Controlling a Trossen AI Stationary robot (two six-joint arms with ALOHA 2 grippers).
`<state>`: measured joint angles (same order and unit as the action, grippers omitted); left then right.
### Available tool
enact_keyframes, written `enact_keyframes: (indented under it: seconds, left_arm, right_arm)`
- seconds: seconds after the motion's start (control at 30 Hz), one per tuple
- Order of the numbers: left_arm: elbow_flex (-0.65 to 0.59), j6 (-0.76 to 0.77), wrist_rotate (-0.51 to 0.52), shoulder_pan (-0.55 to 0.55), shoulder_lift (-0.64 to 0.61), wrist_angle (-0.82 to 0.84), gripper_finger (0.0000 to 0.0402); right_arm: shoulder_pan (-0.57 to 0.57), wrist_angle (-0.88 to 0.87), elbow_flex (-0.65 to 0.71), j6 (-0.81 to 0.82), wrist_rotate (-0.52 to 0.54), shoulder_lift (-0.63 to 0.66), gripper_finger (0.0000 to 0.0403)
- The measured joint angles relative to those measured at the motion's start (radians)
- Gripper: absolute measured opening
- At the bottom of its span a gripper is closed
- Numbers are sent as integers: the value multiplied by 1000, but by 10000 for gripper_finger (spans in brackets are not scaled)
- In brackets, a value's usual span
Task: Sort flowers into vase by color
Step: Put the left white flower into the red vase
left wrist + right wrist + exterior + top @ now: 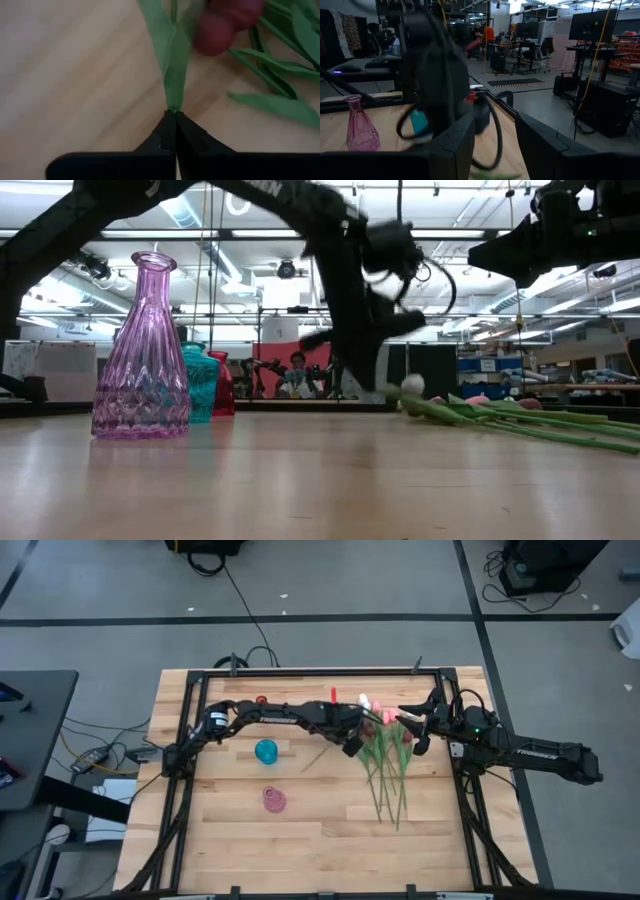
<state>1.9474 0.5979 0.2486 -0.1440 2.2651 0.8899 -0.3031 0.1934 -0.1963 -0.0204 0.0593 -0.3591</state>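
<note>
A bunch of flowers [388, 765] with thin green stems lies on the table's right half, with white, pink and dark red heads at its far end. My left gripper [357, 748] stands at the bunch's left side, pointing steeply down, shut on a green part of one flower [172, 75]. A dark red head [215, 32] lies just beyond it. My right gripper [415, 728] waits open and level over the table's right half, touching nothing. A teal vase [266, 751], a pink vase [274, 800] and a red vase [222, 385] stand on the table's left half. My left gripper pinches a narrow green leaf or stem [173, 102] of one flower between its two fingertips [167, 127], only at their free ends. The fingers come from above, slanting down, in line with the green part. Whether the flower is clear of the table I cannot tell.
The other stems [520, 420] lie flat, fanned toward the table's near edge. A black frame [190, 770] runs around the tabletop. Bare wood [330, 830] lies between the vases and the bunch. People sit in the room behind the table.
</note>
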Motion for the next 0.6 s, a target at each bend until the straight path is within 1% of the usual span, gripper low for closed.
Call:
enact_keyframes:
  seconds: [0.17, 0.23, 0.33, 0.37, 0.43, 0.5, 0.6]
  left_arm:
    - [153, -208, 124, 11, 1, 310, 1]
    - [231, -224, 192, 23, 0, 450, 1]
    - [319, -208, 284, 43, -3, 582, 1]
    - [338, -219, 317, 52, -7, 599, 1]
    - [351, -289, 372, 70, -38, 575, 1]
    - [353, -343, 379, 78, -89, 523, 1]
    - [356, -376, 356, 77, -153, 475, 0]
  right_arm:
    - [0, 0, 0, -1, 1, 0, 155]
    - [0, 0, 0, -2, 2, 0, 155]
    - [0, -2, 0, -9, 2, 0, 155]
    - [0, -5, 0, -10, 3, 0, 155]
    - [0, -8, 0, -18, 4, 0, 155]
    - [0, -9, 0, -26, 4, 1, 155]
    - [0, -8, 0, -29, 4, 1, 155]
